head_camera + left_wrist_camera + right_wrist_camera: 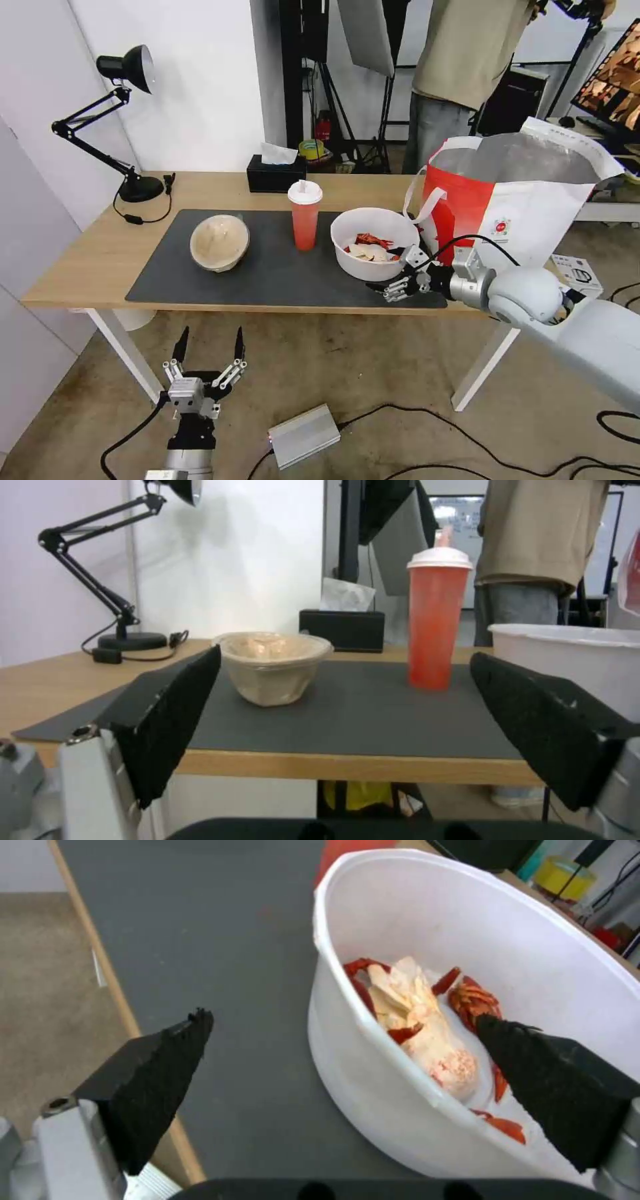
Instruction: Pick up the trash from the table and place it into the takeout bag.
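While right tool (399,270) straddles rim — white bowl (373,242) holds scraps (371,247).

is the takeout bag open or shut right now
Open. The takeout bag stands upright at the table's right end, its mouth spread wide so the silver foil lining shows inside.

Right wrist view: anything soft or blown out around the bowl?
Right wrist view: white bowl is bright with little wall detail, scraps readable; the black fingers are soft at the edges. Head view: table edges look straight.
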